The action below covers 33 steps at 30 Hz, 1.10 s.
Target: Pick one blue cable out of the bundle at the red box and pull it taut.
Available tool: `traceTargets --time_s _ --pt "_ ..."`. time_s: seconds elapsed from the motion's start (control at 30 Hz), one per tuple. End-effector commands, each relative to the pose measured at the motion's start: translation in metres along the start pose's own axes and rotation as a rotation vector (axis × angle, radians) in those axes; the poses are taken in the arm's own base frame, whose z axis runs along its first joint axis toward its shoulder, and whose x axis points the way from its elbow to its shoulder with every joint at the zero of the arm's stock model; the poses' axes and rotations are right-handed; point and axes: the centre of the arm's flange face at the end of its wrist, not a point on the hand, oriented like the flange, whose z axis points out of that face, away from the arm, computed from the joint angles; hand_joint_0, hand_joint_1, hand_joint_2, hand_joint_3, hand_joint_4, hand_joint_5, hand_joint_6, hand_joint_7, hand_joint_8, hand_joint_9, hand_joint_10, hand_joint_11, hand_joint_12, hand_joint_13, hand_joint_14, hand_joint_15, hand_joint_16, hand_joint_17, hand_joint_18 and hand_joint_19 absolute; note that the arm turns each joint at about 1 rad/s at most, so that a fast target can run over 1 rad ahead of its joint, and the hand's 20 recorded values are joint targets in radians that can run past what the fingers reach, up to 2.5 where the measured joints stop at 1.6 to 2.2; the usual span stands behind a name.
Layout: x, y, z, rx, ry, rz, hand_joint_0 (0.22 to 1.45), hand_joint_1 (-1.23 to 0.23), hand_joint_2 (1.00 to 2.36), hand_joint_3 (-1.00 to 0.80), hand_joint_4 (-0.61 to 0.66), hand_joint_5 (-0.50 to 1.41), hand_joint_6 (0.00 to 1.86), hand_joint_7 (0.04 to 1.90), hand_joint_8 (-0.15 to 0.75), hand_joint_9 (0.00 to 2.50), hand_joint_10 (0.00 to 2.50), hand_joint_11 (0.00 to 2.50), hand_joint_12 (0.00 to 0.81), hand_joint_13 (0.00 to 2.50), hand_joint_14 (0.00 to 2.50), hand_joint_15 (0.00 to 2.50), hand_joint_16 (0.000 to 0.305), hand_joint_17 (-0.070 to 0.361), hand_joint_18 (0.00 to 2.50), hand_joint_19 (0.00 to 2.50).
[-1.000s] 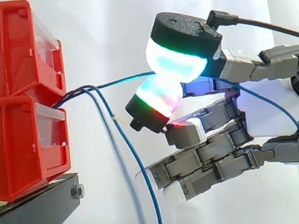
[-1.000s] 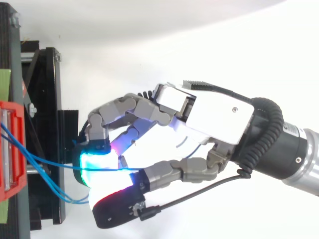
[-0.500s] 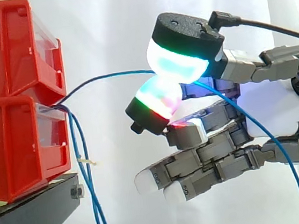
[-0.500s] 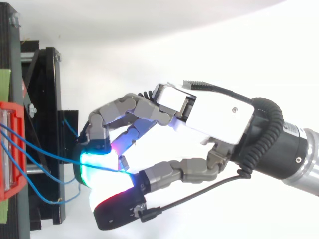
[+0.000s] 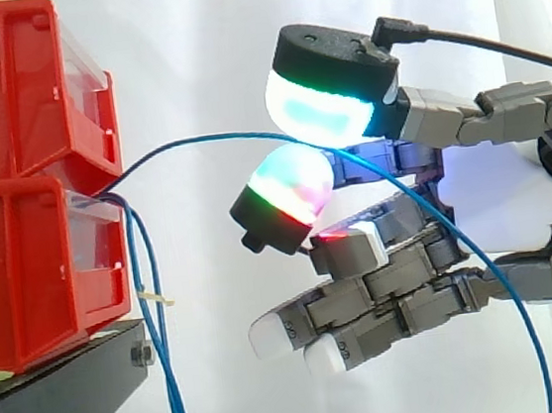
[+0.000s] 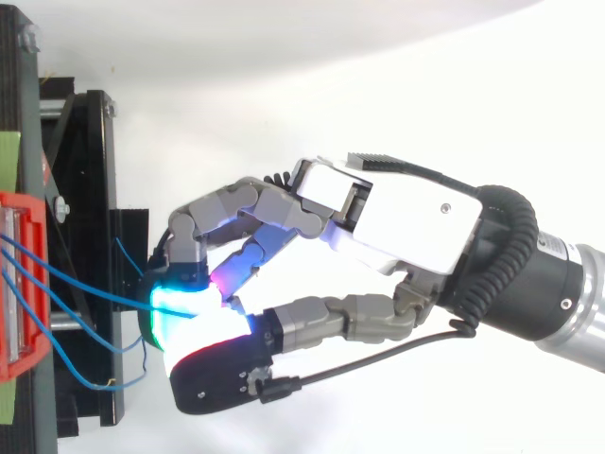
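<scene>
Now the hand [image 6: 397, 218] is reaching in from the right, and its thumb and one finger are curling onto a single blue cable [image 5: 208, 137], the glowing pads [image 5: 330, 111] closing on it from above and below. The other fingers are lying half-curled beneath, holding nothing. Compared with half a second ago the two pads are sitting a touch further apart, so the pinch is looking lighter. The cable is bowing up in a higher arch between the hand and the bins, instead of running nearly straight as it was a second ago. Judging from that, the line is growing slacker, not tauter, and the real pull is not yet being made. A firmer squeeze is probably needed first, or the strand may slip through. Behind the pinch its tail is drooping down past the palm. Counting outward, one cable is sitting in the hand and two more blue strands [image 5: 162, 359], as far as I can tell, are hanging past the stand's edge. Two red bins [image 5: 23, 265] are standing stacked on one black stand [image 5: 59, 401], before a white curtain [image 5: 197, 36].
</scene>
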Motion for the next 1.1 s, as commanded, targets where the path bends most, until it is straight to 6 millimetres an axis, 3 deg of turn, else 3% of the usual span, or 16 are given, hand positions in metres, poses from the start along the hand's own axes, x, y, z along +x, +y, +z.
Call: traceTargets --time_s 0.0,0.4,0.63,0.73,1.07 --pt "0.0 -0.0004 -0.0001 0.001 0.0 0.0 0.57 -0.64 1.01 -0.37 0.0 -0.15 0.85 1.16 0.236 1.1 0.02 1.31 0.348 0.58 0.02 0.4 0.05 0.112 0.48 0.43" --pt "0.0 -0.0004 -0.0001 0.001 0.0 0.0 0.48 -0.6 1.0 -0.5 0.04 -0.15 0.82 0.99 0.28 1.08 0.02 1.26 0.375 0.57 0.02 0.38 0.056 0.126 0.49 0.41" --pt "0.0 -0.0004 -0.0001 0.001 0.0 0.0 0.5 -0.52 1.0 -0.5 0.03 -0.13 0.74 1.01 0.269 1.07 0.02 1.25 0.373 0.56 0.01 0.38 0.055 0.124 0.47 0.43" --pt "0.0 -0.0004 -0.0001 0.001 0.0 0.0 0.55 -0.56 1.01 -0.4 0.0 -0.11 0.71 1.15 0.252 1.08 0.02 1.27 0.357 0.55 0.02 0.39 0.051 0.116 0.44 0.44" --pt "0.0 -0.0004 -0.0001 0.001 0.0 0.0 0.58 -0.64 1.01 -0.23 0.05 -0.14 0.79 1.08 0.307 1.12 0.01 1.25 0.393 0.59 0.01 0.37 0.059 0.133 0.52 0.41"
